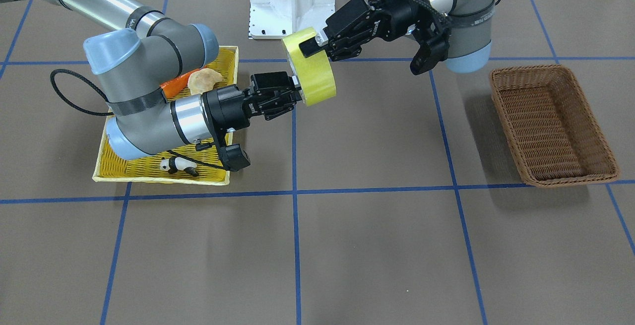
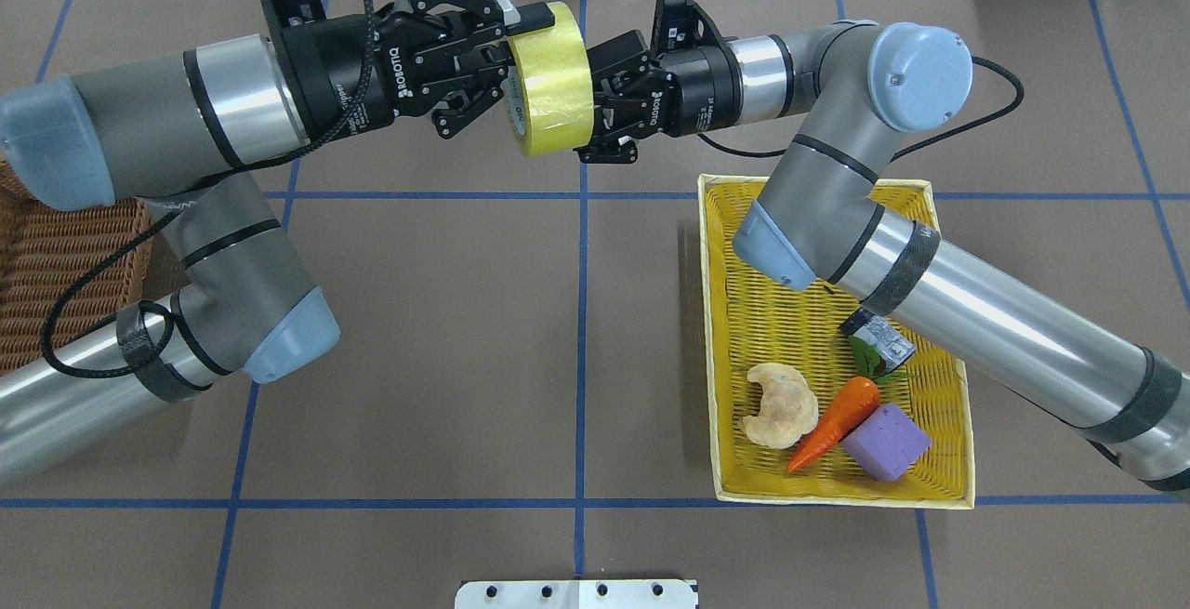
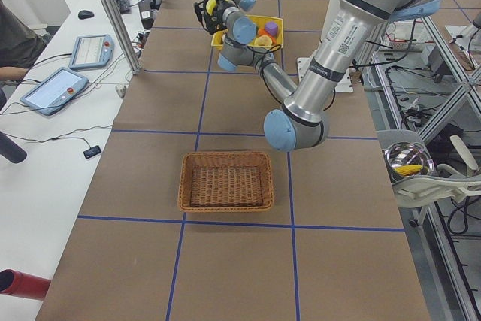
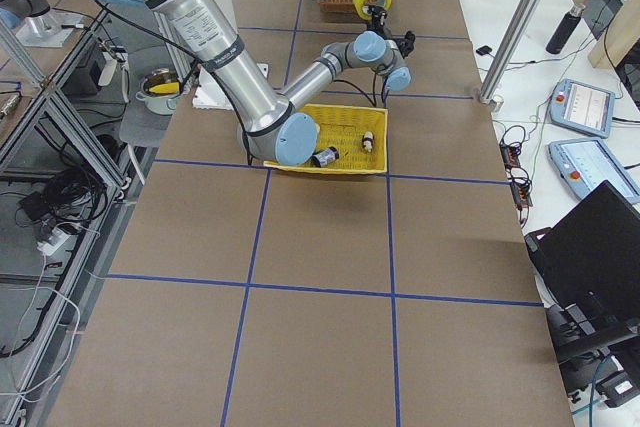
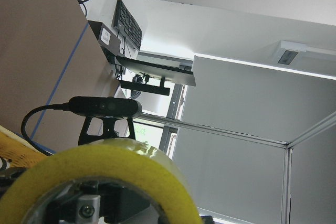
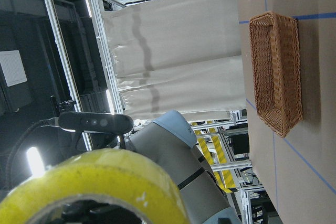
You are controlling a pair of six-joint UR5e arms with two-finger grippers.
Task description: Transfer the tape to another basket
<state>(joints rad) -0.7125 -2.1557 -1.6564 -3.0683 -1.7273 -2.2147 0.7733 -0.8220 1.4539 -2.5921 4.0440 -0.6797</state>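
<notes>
The tape (image 1: 315,74) is a wide yellow roll held in the air over the table's middle, between both grippers; it also shows in the overhead view (image 2: 553,79). My left gripper (image 2: 516,42) grips its rim from one side, one finger lying on the outer face (image 1: 308,47). My right gripper (image 2: 595,112) is letting go of the opposite side (image 1: 296,92). Only the left is shut on the roll's wall. The tape fills the bottom of the left wrist view (image 5: 105,166) and the right wrist view (image 6: 94,182). The brown wicker basket (image 1: 545,126) stands empty under my left arm's side (image 2: 56,256).
The yellow woven tray (image 2: 818,311) on my right side holds a carrot (image 2: 837,418), a purple block (image 2: 886,442), a pale cracker (image 2: 779,404), a silver cylinder (image 2: 879,337) and a toy panda (image 1: 178,165). A white mount (image 1: 290,2) stands at the robot's base.
</notes>
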